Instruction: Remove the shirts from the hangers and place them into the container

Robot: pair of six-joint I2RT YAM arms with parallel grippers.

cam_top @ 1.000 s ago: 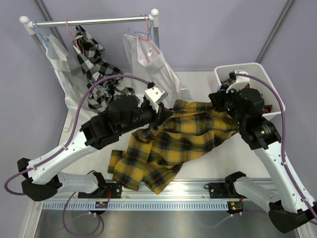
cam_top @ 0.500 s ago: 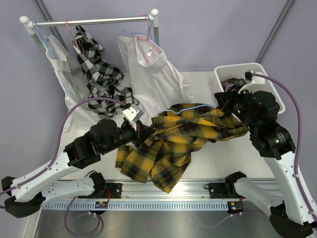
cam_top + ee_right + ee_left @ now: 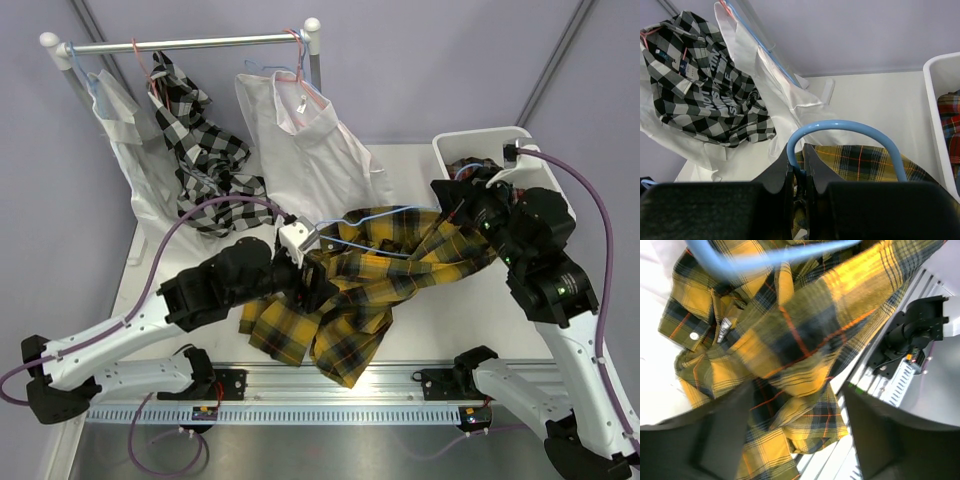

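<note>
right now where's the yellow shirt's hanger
Top view, centre-right: the hanger lies over the yellow shirt, its hook pinched in the right gripper beside the tub.

"Where's the yellow-black plaid shirt (image 3: pixel 370 275)?"

"Crumpled straight under my left pincer (image 3: pixel 797 410), cloth bunched below its spread fingers, stretching toward my right pincer (image 3: pixel 799 165)."

"The light blue hanger (image 3: pixel 845 124)?"

"Hook pinched in my right pincer, wire lying across the shirt."

"The white tub (image 3: pixel 480 136)?"

"Just right of my right pincer, red plaid shirt (image 3: pixel 947 125) inside. The black-white checked shirt (image 3: pixel 200 140) and the white shirts (image 3: pixel 310 150) hang beyond it, leftward."
</note>
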